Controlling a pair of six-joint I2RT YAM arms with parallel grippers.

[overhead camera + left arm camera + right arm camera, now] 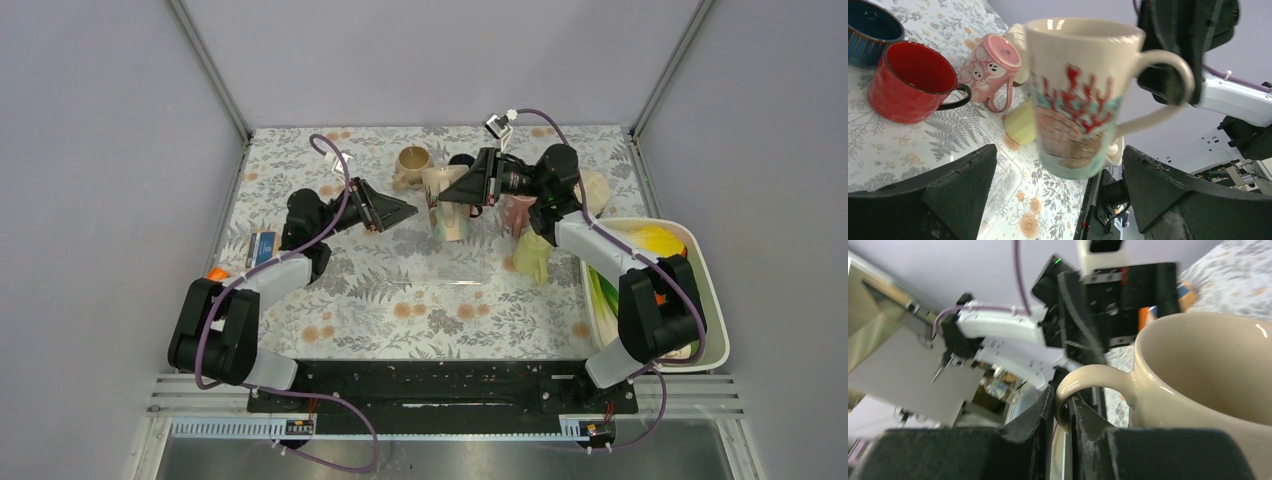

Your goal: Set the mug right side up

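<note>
I get even, bright, diffuse light in the top view, with only faint soft shadows on the table (400, 290) just below the mug (447, 215); the frame posts (210, 70) lean outward toward the edges. Left wrist view: small glare spots on the mug's rim, its painted pattern smeared by blur, things left of the mug sharper. Right wrist view: one glare streak on the rim, everything behind and below the mug soft, out of focus

Plain lilac-grey walls (430, 50) enclose the floral-covered table (400, 330) on three sides, with metal posts (212, 72) rising from its far corners.
</note>
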